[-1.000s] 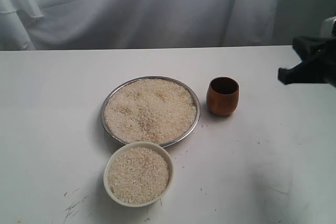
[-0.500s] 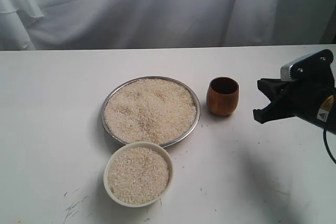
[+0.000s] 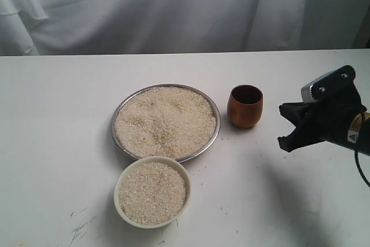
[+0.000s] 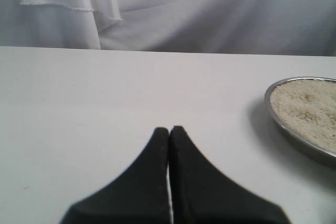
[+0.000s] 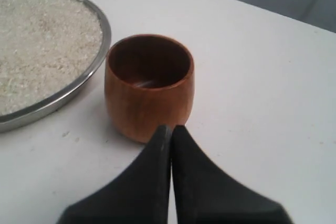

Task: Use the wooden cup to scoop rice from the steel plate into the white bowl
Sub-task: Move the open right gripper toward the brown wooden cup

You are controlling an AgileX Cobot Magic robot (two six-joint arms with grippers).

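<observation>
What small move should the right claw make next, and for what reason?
Probably open the right claw first. Its fingers are pressed together, and the wooden cup stands upright and untouched just ahead of it, beside the steel plate of rice. While shut, the claw cannot take hold of the cup's wall.

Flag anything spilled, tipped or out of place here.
Nothing clearly spilled or tipped: the wooden cup stands upright beside the steel plate. Only dark scuff marks on the table near the white bowl stand out.
</observation>
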